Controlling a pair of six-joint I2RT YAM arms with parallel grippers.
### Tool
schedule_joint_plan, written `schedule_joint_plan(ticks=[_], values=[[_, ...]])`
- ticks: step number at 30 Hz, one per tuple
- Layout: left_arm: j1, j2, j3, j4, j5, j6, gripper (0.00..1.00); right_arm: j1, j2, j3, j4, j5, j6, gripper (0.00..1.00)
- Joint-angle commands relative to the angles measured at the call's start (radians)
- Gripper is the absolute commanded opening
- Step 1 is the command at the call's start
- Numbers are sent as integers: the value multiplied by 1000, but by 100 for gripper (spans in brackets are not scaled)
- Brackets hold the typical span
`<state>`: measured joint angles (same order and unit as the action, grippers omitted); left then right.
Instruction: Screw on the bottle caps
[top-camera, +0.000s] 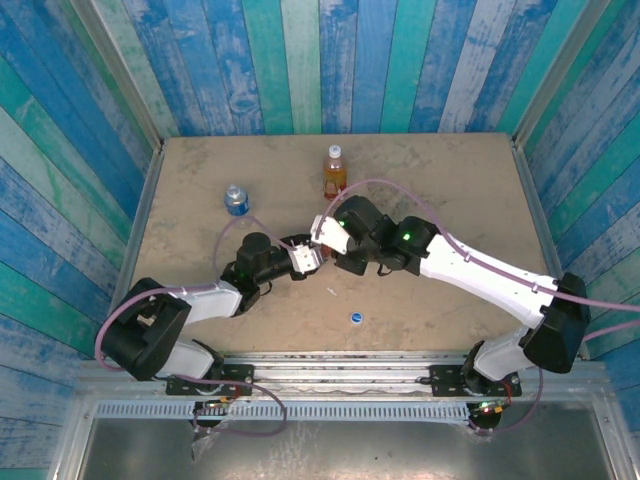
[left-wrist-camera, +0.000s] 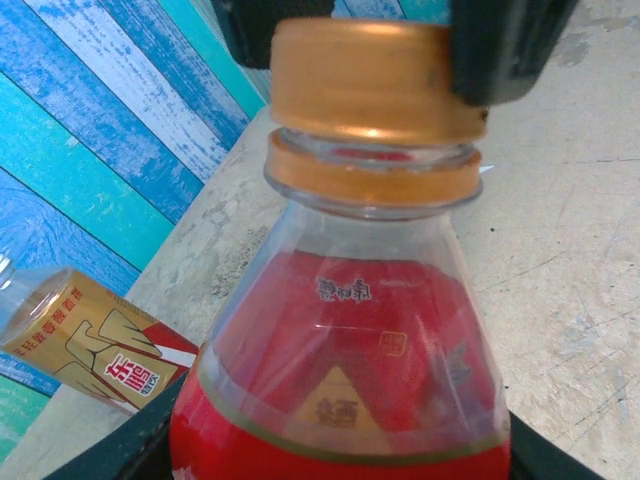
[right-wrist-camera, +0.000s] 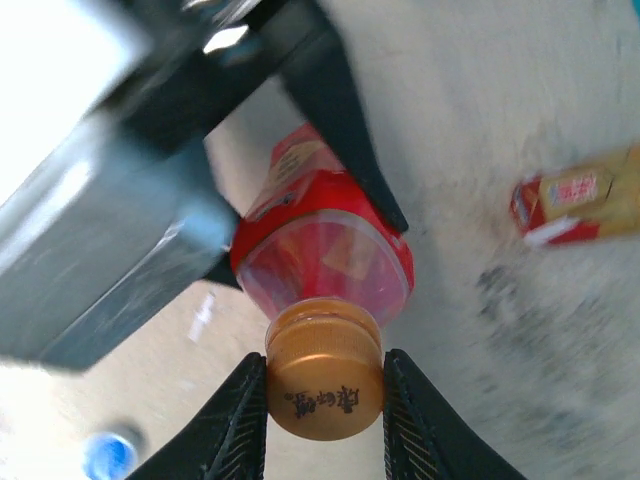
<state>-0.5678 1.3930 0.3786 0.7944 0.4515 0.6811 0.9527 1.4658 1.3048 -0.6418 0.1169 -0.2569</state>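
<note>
Turning the orange cap (right-wrist-camera: 325, 385) down onto the red bottle (left-wrist-camera: 340, 400) is judged to be the step in hand. The bottle is held near the middle of the table (top-camera: 440, 180), its body clamped between the jaws of the left gripper (top-camera: 305, 257), whose dark fingers are seen on either side of the red body in the right wrist view. The cap is seated on the neck, just above the orange collar ring. It is pinched by the right gripper (right-wrist-camera: 325, 362), with one finger pressed against each side. Whether the threads are already engaged cannot be told. For the step to go well, the cap should be lined up squarely with the neck before any twist is applied, since a tilted cap is likely to cross-thread. Light pressure toward the bottle should be applied while the wrist is rotated. The body should be gripped firmly enough that it is not spun along with the cap, yet not so hard that the soft plastic is crushed. The tea bottle (top-camera: 334, 170) and the clear bottle (top-camera: 236, 200) are seen standing farther back, well apart from both grippers, and a blue cap (top-camera: 355, 318) is seen lying nearer the arm bases.
</note>
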Motion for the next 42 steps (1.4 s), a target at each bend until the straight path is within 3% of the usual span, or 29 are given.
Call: schedule_joint_plan(ticks=[1, 3, 6, 10, 14, 17, 22, 28, 35, 42], values=[[-6, -42, 8, -43, 25, -26, 54, -3, 21, 7, 44, 11, 636, 16], [-6, -36, 9, -44, 28, -25, 54, -4, 38, 32, 8, -1, 759, 17], [-6, -35, 11, -45, 39, -25, 54, -7, 42, 49, -27, 6, 701, 26], [-6, -36, 14, -72, 28, -14, 53, -53, 14, 27, -71, -60, 360, 52], [-5, -42, 11, -76, 28, -13, 53, -61, -32, 29, -108, -135, -66, 65], [-6, -40, 13, -80, 35, -13, 53, -60, -55, 35, -95, -138, -206, 59], [-7, -36, 16, -86, 49, -13, 53, -16, -65, 27, -119, -131, -525, 59], [-6, -49, 21, -114, 68, -4, 53, 0, -31, 72, -132, -64, -712, 51], [-6, -54, 21, -116, 95, 0, 53, 0, 15, 76, -157, -43, -783, 50], [-6, -44, 25, -119, 92, -2, 53, 0, 30, 80, -156, -63, -764, 37]])
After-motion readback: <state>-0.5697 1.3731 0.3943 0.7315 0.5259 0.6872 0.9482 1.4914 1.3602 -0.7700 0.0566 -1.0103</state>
